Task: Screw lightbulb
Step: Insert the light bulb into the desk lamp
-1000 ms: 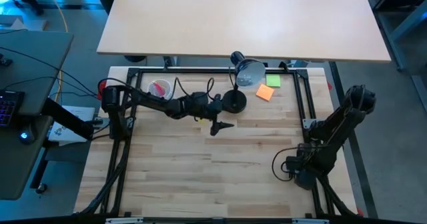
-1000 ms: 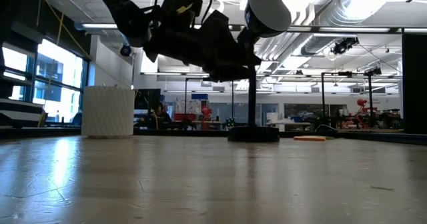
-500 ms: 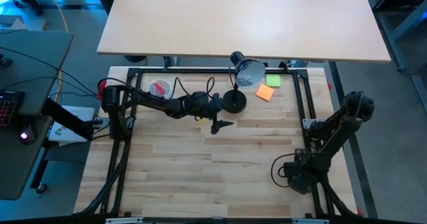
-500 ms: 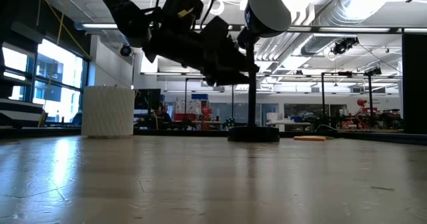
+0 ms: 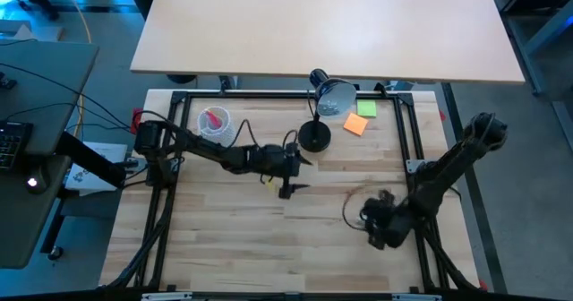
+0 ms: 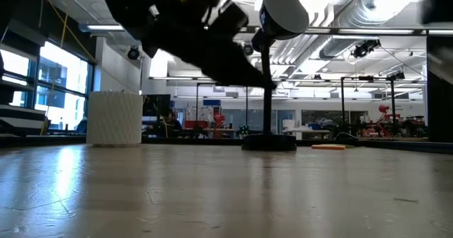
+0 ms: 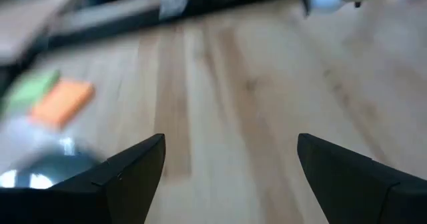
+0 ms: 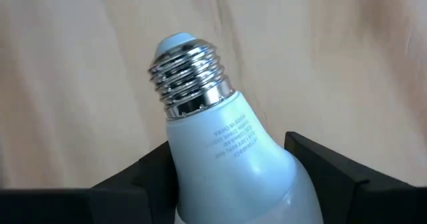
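Lightbulb [image 8: 230,157] between right gripper [image 8: 230,167] jaws; printing unreadable.

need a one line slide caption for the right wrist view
Right gripper closing around the lightbulb, its silvery screw base pointing away over the wooden table.

table [image 5: 269,220]: light wood planks
on it: black desk lamp [image 5: 314,136], white cup [image 5: 215,122], orange [image 5: 355,124] and green [image 5: 365,109] sticky notes
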